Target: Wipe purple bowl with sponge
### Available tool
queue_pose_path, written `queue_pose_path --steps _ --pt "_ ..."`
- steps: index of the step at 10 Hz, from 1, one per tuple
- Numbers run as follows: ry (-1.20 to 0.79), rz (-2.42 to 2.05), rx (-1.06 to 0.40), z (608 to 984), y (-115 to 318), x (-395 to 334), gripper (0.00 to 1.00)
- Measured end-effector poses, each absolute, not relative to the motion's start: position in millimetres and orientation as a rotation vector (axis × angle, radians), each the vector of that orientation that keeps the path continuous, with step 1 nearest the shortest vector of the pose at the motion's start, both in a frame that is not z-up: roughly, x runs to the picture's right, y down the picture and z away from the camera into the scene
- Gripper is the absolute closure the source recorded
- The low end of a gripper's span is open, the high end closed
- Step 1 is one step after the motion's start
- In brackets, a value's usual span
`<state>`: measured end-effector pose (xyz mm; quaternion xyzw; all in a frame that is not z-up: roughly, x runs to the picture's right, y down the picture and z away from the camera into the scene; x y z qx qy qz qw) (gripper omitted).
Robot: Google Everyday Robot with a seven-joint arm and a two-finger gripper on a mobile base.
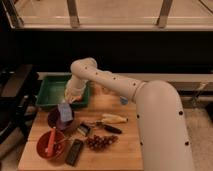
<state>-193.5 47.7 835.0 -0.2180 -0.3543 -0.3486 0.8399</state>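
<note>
Wooden table [122, 145] at centre, seen from above and in front. White arm [130, 90] reaching leftward from lower right, elbow bent near the green tray [50, 95], forearm dropping down over the table's left side. Gripper [70, 98] just above the purple bowl [54, 120], fingers pinched shut on the sponge [65, 112], a pale blue-grey block hanging upright below the wrist. Lower edge of sponge at or just inside the bowl's right rim; contact with the bowl surface not possible to confirm. Purple bowl on the table's left half, directly in front of the green tray and just behind the red bowl [45, 150]. Red bowl at front-left corner, holding an upright red utensil [51, 140]. Something orange partly visible in the tray behind the wrist. Dark flat rectangular object [75, 152] beside the red bowl to its right. Bunch of dark red grapes [100, 142] near the front centre. Black-handled tool [107, 127] lying across the middle of the board, a small metallic piece [83, 130] at its left end near the purple bowl. Pale yellowish elongated item [115, 119] just behind the tool. Dark chair or cart [12, 95] off the table's left edge. Metal railing [100, 22] and glass across the background.
</note>
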Motion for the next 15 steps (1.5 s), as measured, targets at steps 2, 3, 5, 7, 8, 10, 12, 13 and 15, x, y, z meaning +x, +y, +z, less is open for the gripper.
queue_pose_path --steps 2,3,5,7,8,10,12,13,15 --pt "-0.758 -0.769 -0.451 838.2 38.9 -207.2 1.00" --pt "-0.772 -0.789 -0.446 839.9 35.2 -225.0 1.00" --pt "-0.801 -0.814 -0.450 841.8 38.1 -256.2 1.00" --pt "-0.825 -0.819 -0.466 841.2 50.0 -271.7 1.00" --pt "-0.830 -0.812 -0.473 839.9 55.8 -271.4 1.00" --pt "-0.826 -0.774 -0.493 835.1 70.4 -254.1 1.00" --pt "-0.807 -0.737 -0.512 831.2 80.3 -222.9 1.00" --pt "-0.793 -0.712 -0.524 829.2 86.0 -203.0 1.00" --pt "-0.769 -0.688 -0.539 825.5 93.3 -189.7 1.00"
